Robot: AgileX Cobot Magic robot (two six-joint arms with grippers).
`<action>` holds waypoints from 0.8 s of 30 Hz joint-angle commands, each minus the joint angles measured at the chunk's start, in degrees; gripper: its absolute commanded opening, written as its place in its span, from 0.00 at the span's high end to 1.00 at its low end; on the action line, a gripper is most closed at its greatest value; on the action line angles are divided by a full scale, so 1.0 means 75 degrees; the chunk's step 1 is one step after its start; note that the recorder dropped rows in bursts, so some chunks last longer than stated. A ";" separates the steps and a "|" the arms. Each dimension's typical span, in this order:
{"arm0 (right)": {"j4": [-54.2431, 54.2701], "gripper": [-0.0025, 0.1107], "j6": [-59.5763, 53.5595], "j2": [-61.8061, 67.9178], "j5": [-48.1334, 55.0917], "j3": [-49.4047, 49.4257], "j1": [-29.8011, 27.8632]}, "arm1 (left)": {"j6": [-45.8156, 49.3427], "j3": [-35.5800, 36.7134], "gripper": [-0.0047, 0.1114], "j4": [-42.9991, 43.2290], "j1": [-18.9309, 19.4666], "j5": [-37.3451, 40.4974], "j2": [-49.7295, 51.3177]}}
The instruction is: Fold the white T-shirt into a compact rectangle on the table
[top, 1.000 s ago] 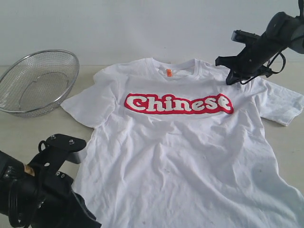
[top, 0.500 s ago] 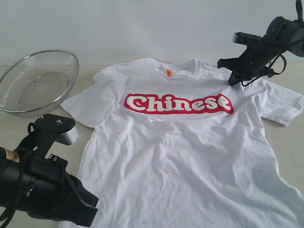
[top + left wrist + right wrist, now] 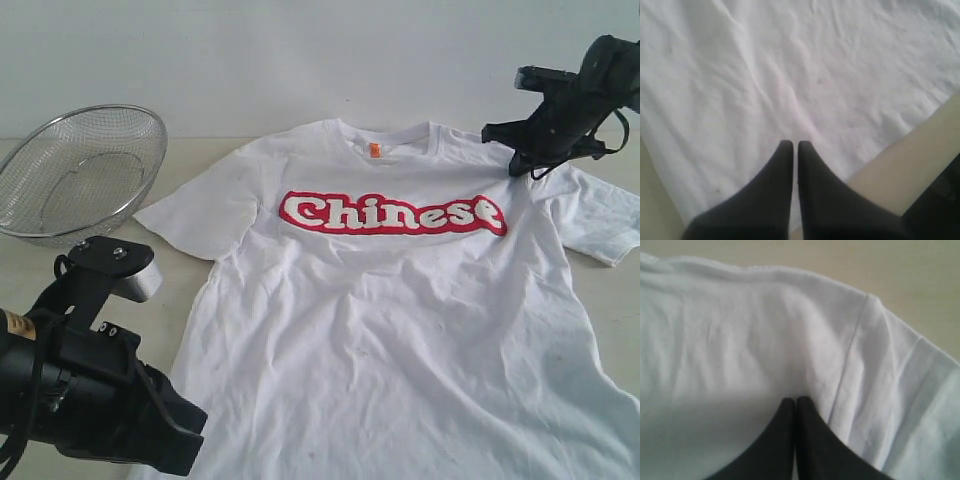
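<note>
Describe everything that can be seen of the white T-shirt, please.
The white T-shirt lies front up, spread and wrinkled, on the table. It looks like cotton, short-sleeved, with red-and-white "Chinese" lettering on the chest and a small orange neck tag. The right gripper, jaws shut, touches it by a shoulder seam; the left gripper, jaws shut, is over its lower part near an edge.
</note>
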 commanded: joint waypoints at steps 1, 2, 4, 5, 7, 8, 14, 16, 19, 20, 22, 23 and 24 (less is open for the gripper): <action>-0.0426 0.98 0.0023 0.0228 0.0018 -0.0007 -0.0270 | 0.0021 -0.0034 0.92 -0.0039 -0.0027 0.0008 -0.0056; -0.0352 0.98 -0.0029 0.0228 0.0018 -0.0007 -0.0270 | 0.0021 -0.0034 0.92 -0.0039 -0.0027 0.0008 -0.0056; -0.0034 0.98 -0.0189 0.0228 0.0137 -0.0128 -0.0283 | 0.0021 -0.0034 0.92 -0.0039 -0.0027 -0.0023 -0.0060; 0.0249 0.98 -0.0289 0.0228 0.0209 -0.0188 -0.0283 | 0.0021 -0.0034 0.92 -0.0039 -0.0027 -0.0023 -0.0060; 0.0918 0.98 -0.0531 0.0228 0.0349 -0.0369 -0.0283 | 0.0021 -0.0034 0.92 -0.0039 -0.0027 -0.0023 -0.0060; 0.1181 0.98 -0.0611 0.0211 0.0423 -0.0464 -0.0283 | 0.0021 -0.0034 0.92 -0.0039 -0.0027 -0.0023 -0.0060; 0.2773 0.98 -0.1371 0.0181 0.1261 -0.1298 -0.0112 | 0.0021 -0.0034 0.92 -0.0039 -0.0027 -0.0023 -0.0060; 0.2864 0.98 -0.1537 0.0129 0.1570 -0.1604 0.0100 | 0.0021 -0.0034 0.92 -0.0005 -0.0027 -0.0022 -0.0060; 0.2922 0.98 -0.1705 0.0019 0.1811 -0.1805 0.0625 | 0.0021 -0.0034 0.92 0.0094 -0.0027 -0.0039 -0.0060; 0.2922 0.98 -0.1818 -0.0028 0.1807 -0.1805 0.0803 | -0.0010 -0.0034 0.92 0.0143 -0.0027 -0.0099 -0.0072; 0.2940 0.98 -0.1892 -0.0062 0.1769 -0.1805 0.1241 | -0.0270 -0.0034 0.92 0.0405 -0.0027 -0.0288 -0.0152; 0.2962 0.98 -0.1929 -0.0062 0.1736 -0.1805 0.1413 | -0.0411 -0.0034 0.92 0.0557 -0.0012 -0.0344 -0.0202; 0.3024 0.98 -0.2027 -0.0062 0.1714 -0.1805 0.1648 | -0.0578 -0.0034 0.92 0.0800 -0.0012 -0.0390 -0.0281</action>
